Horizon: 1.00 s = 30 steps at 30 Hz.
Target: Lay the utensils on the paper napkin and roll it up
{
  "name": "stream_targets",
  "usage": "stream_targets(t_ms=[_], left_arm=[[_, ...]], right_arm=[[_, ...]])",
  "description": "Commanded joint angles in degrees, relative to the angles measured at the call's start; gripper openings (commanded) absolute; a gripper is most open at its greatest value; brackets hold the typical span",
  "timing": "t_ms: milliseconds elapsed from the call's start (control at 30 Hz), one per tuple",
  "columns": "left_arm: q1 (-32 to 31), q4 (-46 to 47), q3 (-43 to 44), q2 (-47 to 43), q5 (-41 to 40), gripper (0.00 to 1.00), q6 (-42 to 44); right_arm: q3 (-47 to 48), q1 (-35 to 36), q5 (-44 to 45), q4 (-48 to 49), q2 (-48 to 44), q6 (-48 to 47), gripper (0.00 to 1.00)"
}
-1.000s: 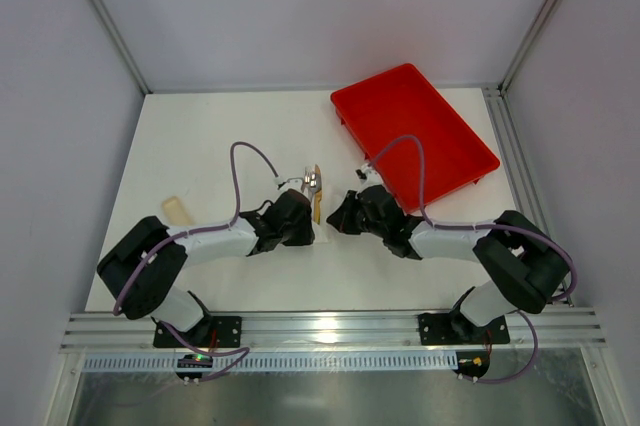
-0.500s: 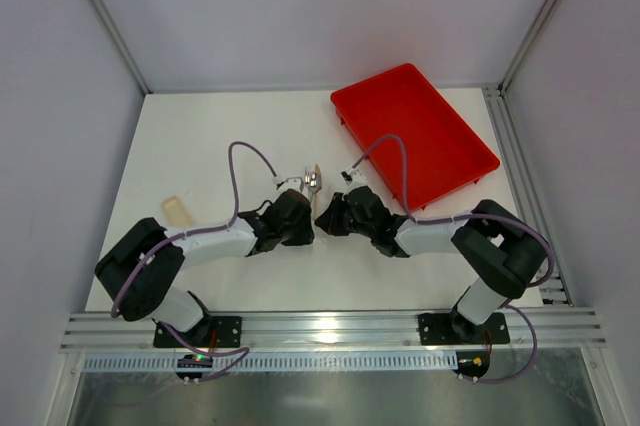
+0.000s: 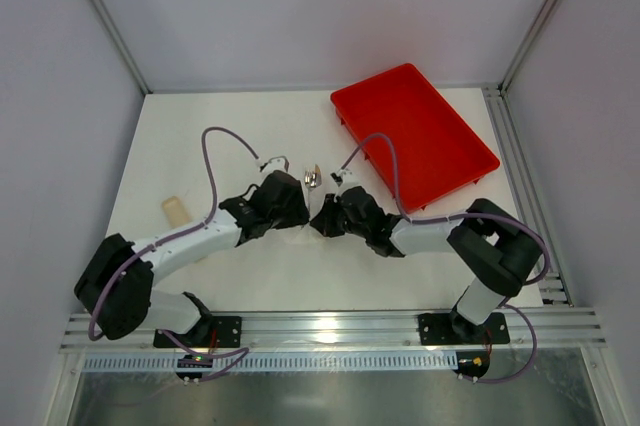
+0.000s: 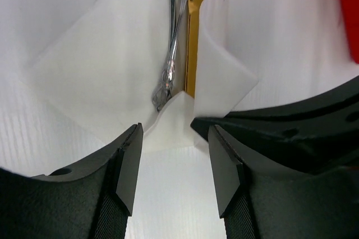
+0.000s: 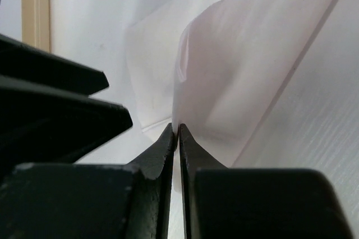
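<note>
We see the utensils (image 4: 178,48), silver heads and one golden handle, lying together pointing to twelve o'clock on the white paper napkin (image 4: 101,76), whose three o'clock side folds over them.

Ahead of the left gripper (image 4: 175,160), the utensils (image 4: 175,37) run off the picture's top edge at their heads, and the near end of the golden handle (image 4: 193,48) sits behind a fold of the paper napkin (image 4: 106,76). Beyond the right gripper (image 5: 178,132), the raised napkin flap hides all but a bit of the utensils.
</note>
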Motion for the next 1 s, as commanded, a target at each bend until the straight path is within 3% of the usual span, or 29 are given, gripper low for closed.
stream_targets(t_ms=[0, 233, 533, 967], left_arm=[[2.6, -2.0, 4.0, -1.1, -0.1, 0.55, 2.0], [7.2, -1.8, 7.9, 2.3, 3.0, 0.57, 3.6], [8.0, 3.2, 8.2, 7.0, 12.3, 0.59, 5.1], [8.0, 3.5, 10.4, 14.6, 13.4, 0.58, 4.4]], right_arm=[[2.5, 0.8, 0.1, 2.2, 1.4, -3.2, 0.09], [2.9, 1.1, -0.4, 2.7, 3.1, -3.3, 0.13], [2.7, 1.1, 0.0, 3.0, 3.9, -3.2, 0.13], [2.5, 1.1, -0.3, 3.0, 3.8, -3.2, 0.13]])
